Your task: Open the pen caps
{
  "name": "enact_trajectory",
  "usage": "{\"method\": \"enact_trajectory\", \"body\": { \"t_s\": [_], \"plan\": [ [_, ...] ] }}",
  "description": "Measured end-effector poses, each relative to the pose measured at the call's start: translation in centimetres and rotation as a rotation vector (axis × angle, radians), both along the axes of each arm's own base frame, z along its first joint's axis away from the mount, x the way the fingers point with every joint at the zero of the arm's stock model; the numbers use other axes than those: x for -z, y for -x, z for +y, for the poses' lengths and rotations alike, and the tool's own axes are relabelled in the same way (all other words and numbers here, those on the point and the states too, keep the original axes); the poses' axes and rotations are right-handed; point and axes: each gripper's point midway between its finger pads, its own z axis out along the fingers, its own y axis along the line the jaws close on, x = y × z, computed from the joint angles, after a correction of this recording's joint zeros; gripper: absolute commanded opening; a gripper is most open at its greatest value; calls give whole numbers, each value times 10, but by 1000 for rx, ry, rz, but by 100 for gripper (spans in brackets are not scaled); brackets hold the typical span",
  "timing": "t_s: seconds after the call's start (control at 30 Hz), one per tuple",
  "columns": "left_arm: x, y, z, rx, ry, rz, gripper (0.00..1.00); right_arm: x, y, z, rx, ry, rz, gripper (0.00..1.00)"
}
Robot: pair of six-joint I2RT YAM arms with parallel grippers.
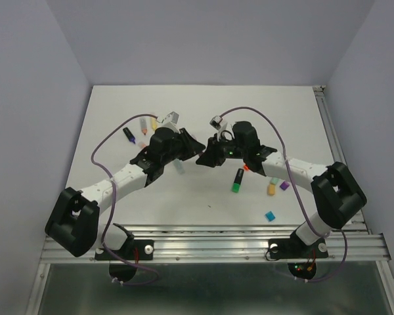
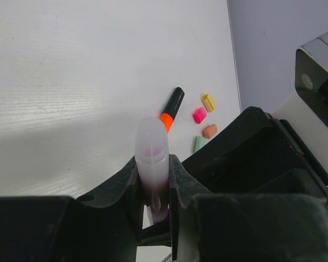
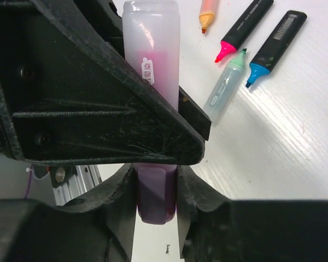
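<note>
The white table (image 1: 249, 105) bore both arms at its near edge; the left arm (image 1: 121, 176) and the right arm (image 1: 295, 169) reached inward and met above its middle. The left gripper (image 2: 153, 172) had its fingers clamped on the translucent pen (image 2: 151, 144), purple ink inside, held clear of the table; the right gripper (image 3: 156, 194) had its fingers squeezed tight on the purple cap (image 3: 156, 202) at that pen's end, just beside the left fingers. Whether cap and barrel had parted could not be told, since a left finger hid the joint. Uncapped on the table lay a blue-tipped black pen (image 3: 276, 46), a pink-tipped black pen (image 3: 245, 30), a mint-tipped grey pen (image 3: 224, 87) and an orange-tipped black pen (image 2: 173, 108). Near the last sat four loose caps close together: the mint cap (image 2: 199, 143), orange cap (image 2: 210, 131), pink cap (image 2: 199, 115) and yellow cap (image 2: 209, 102).
</note>
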Motion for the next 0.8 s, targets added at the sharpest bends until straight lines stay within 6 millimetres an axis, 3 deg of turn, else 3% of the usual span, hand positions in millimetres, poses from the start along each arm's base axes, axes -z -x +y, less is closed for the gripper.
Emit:
{"method": "enact_trajectory", "body": {
  "t_s": [0.03, 0.07, 0.33, 0.47, 0.53, 0.57, 0.63, 0.7, 0.8],
  "plan": [
    [0, 0, 0, -2, -1, 0, 0, 0, 0, 2, -5, 2, 3, 9],
    [1, -1, 1, -7, -3, -1, 0, 0, 0, 3, -7, 2, 2, 1],
    [3, -7, 12, -39, -45, -13, 0, 5, 4, 8, 39, 16, -13, 1],
    [-2, -8, 19, 3, -48, 31, 0, 2, 18, 7, 88, -44, -36, 1],
    [-23, -59, 65, -169, -73, -45, 0, 18, 59, 1, 22, -28, 42, 1],
    [-37, -91, 108, -302, -80, -87, 0, 27, 85, -5, -17, -8, 85, 1],
    [-55, -124, 181, -507, -106, -144, 0, 35, 116, -12, -70, 15, 142, 1],
    [-63, -131, 218, -605, -129, -167, 0, 32, 125, -18, -66, 23, 157, 1],
    [-62, -127, 211, -565, -144, -169, 0, 15, 117, -25, 0, 3, 116, 1]
  ]
}}
